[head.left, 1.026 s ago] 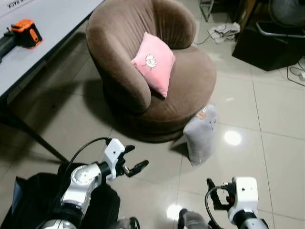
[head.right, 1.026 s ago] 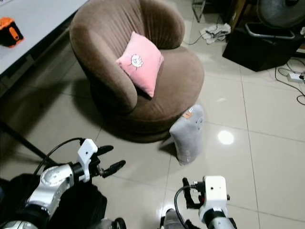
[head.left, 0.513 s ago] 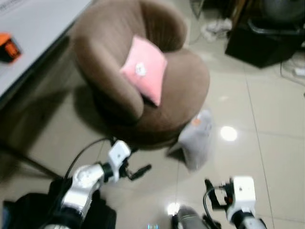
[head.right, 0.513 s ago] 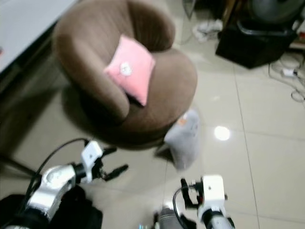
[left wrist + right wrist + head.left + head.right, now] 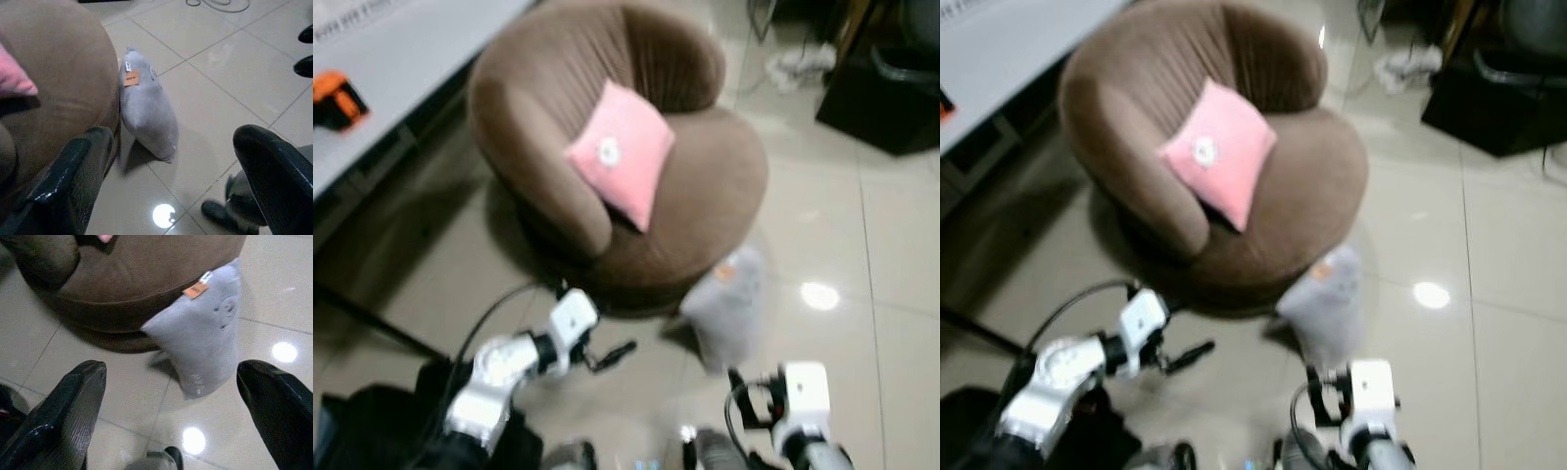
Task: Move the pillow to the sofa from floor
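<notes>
Counts recorded: pillows, 2 — one grey pillow (image 5: pixel 205 340) standing on the floor against the sofa base, one pink pillow (image 5: pixel 619 152) on the seat. Round brown sofa (image 5: pixel 700 196), 1. White table (image 5: pixel 401 69), 1, carrying 1 orange-and-black object (image 5: pixel 335 100). Grippers, 2: left gripper (image 5: pixel 612 354), right gripper (image 5: pixel 171 401), two fingers each.

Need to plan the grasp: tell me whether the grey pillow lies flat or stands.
Standing: the grey pillow rests on its edge on the floor, leaning against the sofa.
</notes>
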